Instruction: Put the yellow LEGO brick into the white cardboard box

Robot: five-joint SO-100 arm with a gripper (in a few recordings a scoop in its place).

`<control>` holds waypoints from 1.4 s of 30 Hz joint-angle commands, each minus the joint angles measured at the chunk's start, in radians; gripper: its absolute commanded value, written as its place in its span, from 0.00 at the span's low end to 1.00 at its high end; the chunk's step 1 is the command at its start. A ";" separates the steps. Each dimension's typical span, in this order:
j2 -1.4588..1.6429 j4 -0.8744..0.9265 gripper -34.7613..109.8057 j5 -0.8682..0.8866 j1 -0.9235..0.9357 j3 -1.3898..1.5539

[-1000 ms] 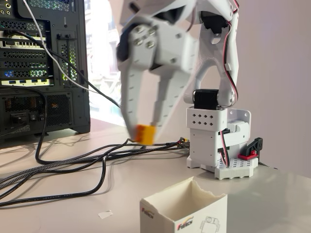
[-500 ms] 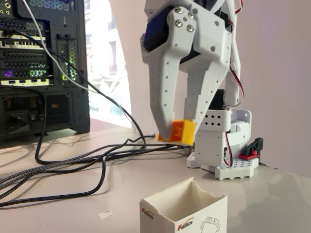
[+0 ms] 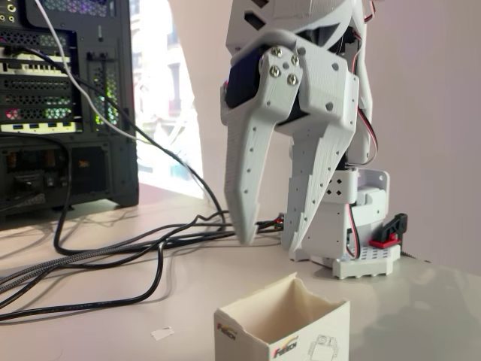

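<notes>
The gripper (image 3: 269, 248) hangs over the table (image 3: 135, 301) with its two white fingers partly apart and nothing between the tips. Directly below it, at about 6 o'clock in the fixed view, stands the white cardboard box (image 3: 282, 331), its torn rim up and its mouth open toward the fingers. A clear gap separates the fingertips from the rim.

The yellow brick cannot be made out anywhere here. The near wall of the box hides its floor, so whether the brick lies inside cannot be told, nor which way its long side runs. With the fingers empty and the box mouth straight beneath them, my judgement is that the drop has most likely been made and the brick rests inside, out of sight.

The box's printed front faces the camera, its long side running roughly 9 to 3 o'clock. A small white paper scrap (image 3: 161, 332) lies at the box's 9 o'clock, near black cables (image 3: 113, 256).
</notes>
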 commanded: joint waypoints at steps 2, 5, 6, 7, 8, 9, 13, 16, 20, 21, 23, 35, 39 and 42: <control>0.118 0.002 0.31 -0.003 0.008 -0.009; 0.130 -0.003 0.27 -0.032 0.020 -0.006; 0.137 -0.011 0.22 -0.058 0.028 -0.002; 0.147 -0.028 0.18 -0.103 0.037 0.011; 0.166 -0.048 0.18 -0.158 0.046 0.028; 0.195 -0.069 0.18 -0.201 0.060 0.055; 0.318 -0.170 0.18 -0.387 0.112 0.202; 0.382 -0.199 0.18 -0.499 0.153 0.285; 0.466 -0.209 0.18 -0.624 0.216 0.374; 0.491 -0.213 0.18 -0.653 0.233 0.399; 0.543 -0.222 0.18 -0.710 0.273 0.451; 0.965 -0.264 0.18 -0.721 0.388 0.834; 1.157 -0.209 0.18 -0.696 0.393 0.928; 1.200 -0.170 0.18 -0.686 0.399 0.934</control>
